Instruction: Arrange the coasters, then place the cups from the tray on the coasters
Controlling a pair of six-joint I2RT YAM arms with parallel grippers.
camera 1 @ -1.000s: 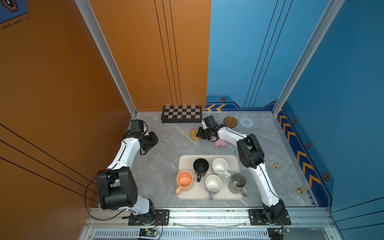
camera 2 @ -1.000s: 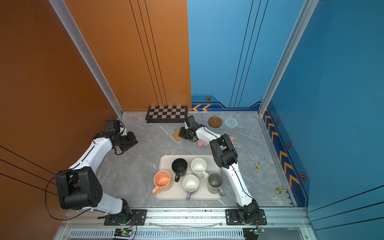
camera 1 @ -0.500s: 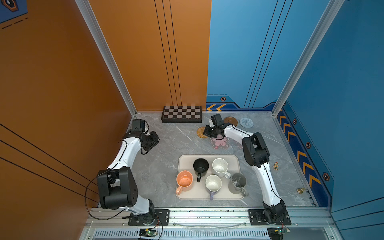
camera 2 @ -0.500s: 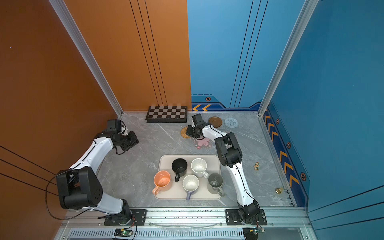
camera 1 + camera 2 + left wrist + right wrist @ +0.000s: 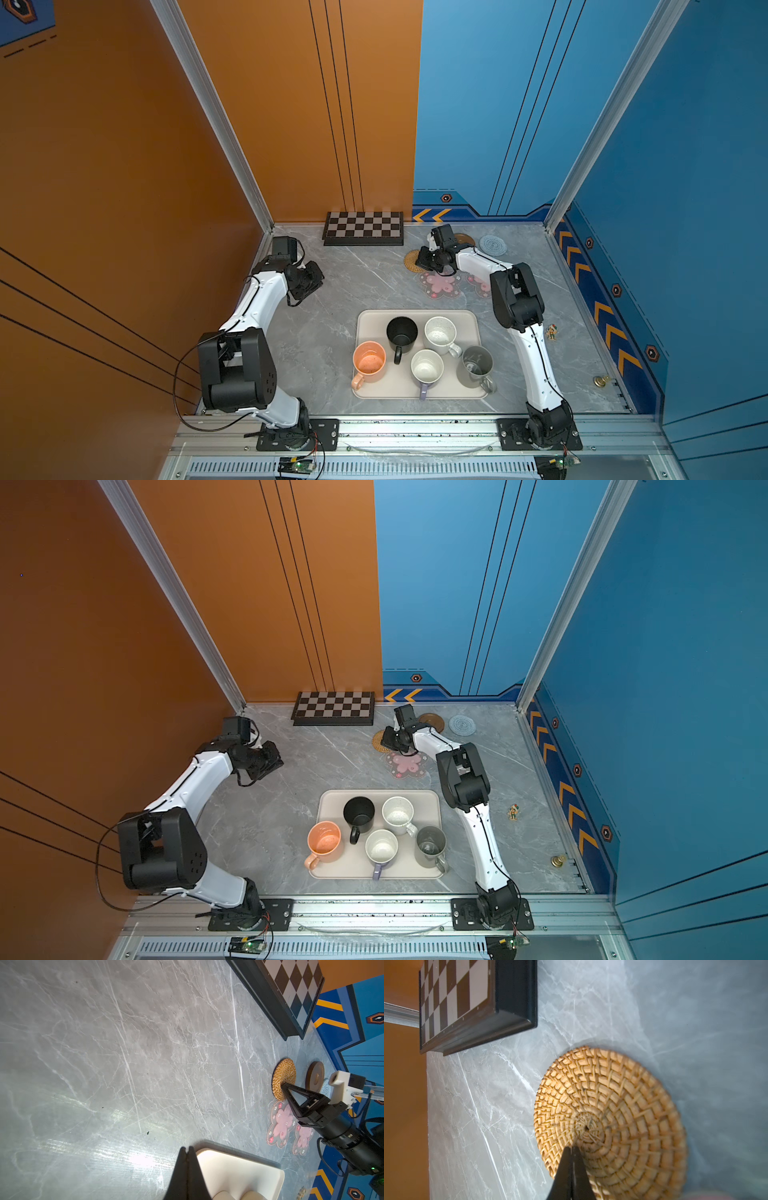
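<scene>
In both top views all five mugs stand on the cream tray [image 5: 368, 322]. The coasters cluster behind it, none bearing a cup, so I judge arranging is unfinished.

Left wrist view: the left gripper [image 5: 186, 1149] is pinched together, empty.

Right wrist view: the right gripper [image 5: 572, 1150], tips together, presses the rattan coaster [image 5: 610, 1105].

No writing is legible.

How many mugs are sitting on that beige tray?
5, all on the tray: black mug and white speckled mug at the back, peach-orange mug front left, lavender mug front middle, grey mug front right. None looks hidden.
</scene>
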